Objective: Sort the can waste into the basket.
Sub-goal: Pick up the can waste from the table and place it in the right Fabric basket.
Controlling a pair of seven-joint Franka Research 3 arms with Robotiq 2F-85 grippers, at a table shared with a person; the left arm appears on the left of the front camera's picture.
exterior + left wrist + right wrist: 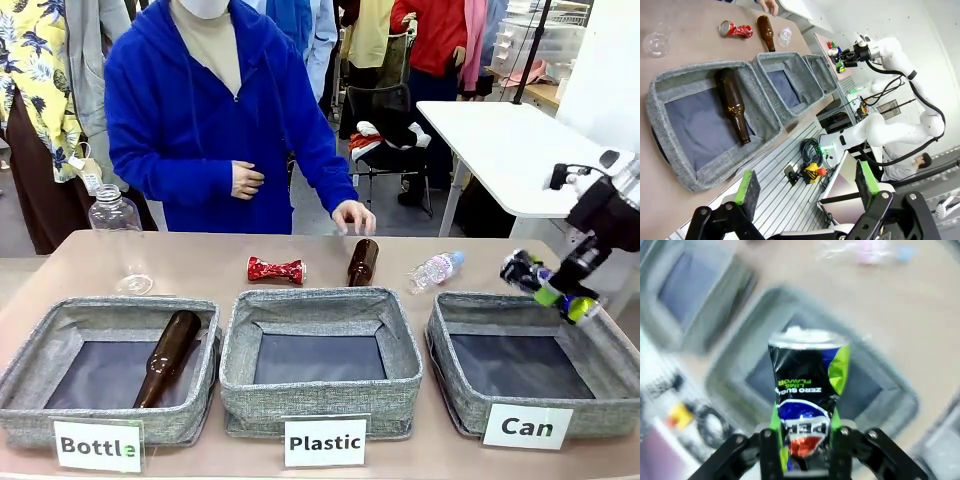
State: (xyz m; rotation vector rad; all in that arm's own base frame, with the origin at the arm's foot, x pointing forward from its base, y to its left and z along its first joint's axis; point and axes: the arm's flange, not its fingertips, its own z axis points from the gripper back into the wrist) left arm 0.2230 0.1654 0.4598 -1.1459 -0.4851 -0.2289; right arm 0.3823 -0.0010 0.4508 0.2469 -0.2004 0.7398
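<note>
The left claw (807, 182) hangs released on the robot's side of the bins, its two green-padded fingers spread wide with nothing between them. Along the near edge of the smooth tan tabletop (200, 262) sit three square bins of coarse grey woven fabric, each with a dark flat bottom and a white label. The "Bottle" bin (110, 306) holds a brown glass bottle (168, 357) lying slantwise. The "Plastic" bin (320, 297) stands in the middle, and the "Can" basket (480, 303) is at the right.

Over that basket's far right rim the right claw (556, 298) is clenched on the dark-printed can (521, 270). The can is a dented metal cylinder with a silver top and black-blue print, held in the air apart from the basket.

Beyond the bins lie the red can (276, 269), shiny and pinched at its middle, a second brown bottle (362, 262) near it, and a small clear plastic bottle (435, 269). A larger clear bottle (118, 225) is at the far left. A person in a blue hooded top has a hand (354, 215) at the tabletop's far edge.
</note>
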